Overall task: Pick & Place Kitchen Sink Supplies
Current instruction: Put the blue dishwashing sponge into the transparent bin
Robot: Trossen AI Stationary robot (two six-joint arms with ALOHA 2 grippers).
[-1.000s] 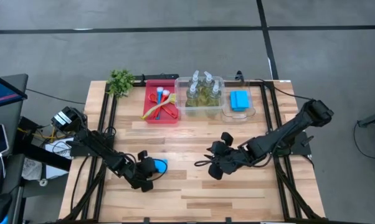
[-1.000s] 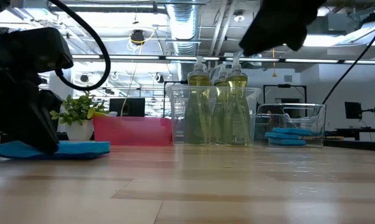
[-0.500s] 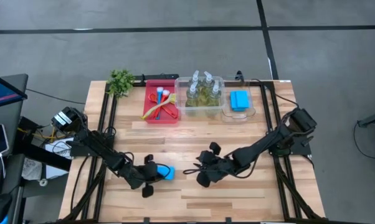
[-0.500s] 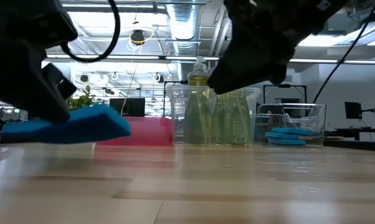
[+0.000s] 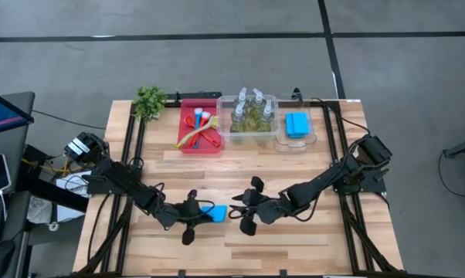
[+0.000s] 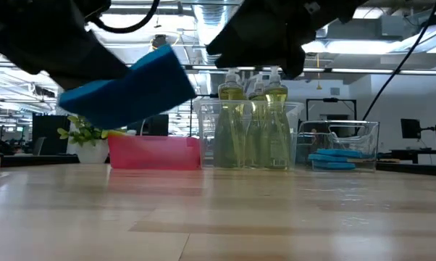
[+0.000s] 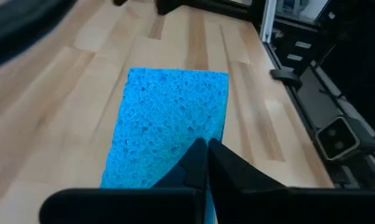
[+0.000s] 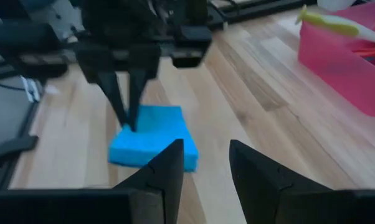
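A blue sponge (image 5: pixel 216 213) is gripped by the clenched left tool (image 5: pixel 204 212) and held tilted, clear of the desk (image 5: pixel 294 239), near its middle front. The right tool (image 5: pixel 240 215) is set just beside it, fingers (image 8: pixel 169 167) parted and holding nothing. Four bottles (image 5: pixel 252 112) are stood in a clear bin (image 5: pixel 226 137); further sponges (image 5: pixel 296 123) are stacked in the neighbouring bin (image 5: pixel 314 140); brushes (image 5: pixel 198 127) are laid in the red tray (image 5: pixel 181 146).

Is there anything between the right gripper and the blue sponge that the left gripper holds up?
Nothing visible. The right gripper, open, faces the blue sponge across a bare gap above the table; the left gripper is shut on the sponge's far edge.
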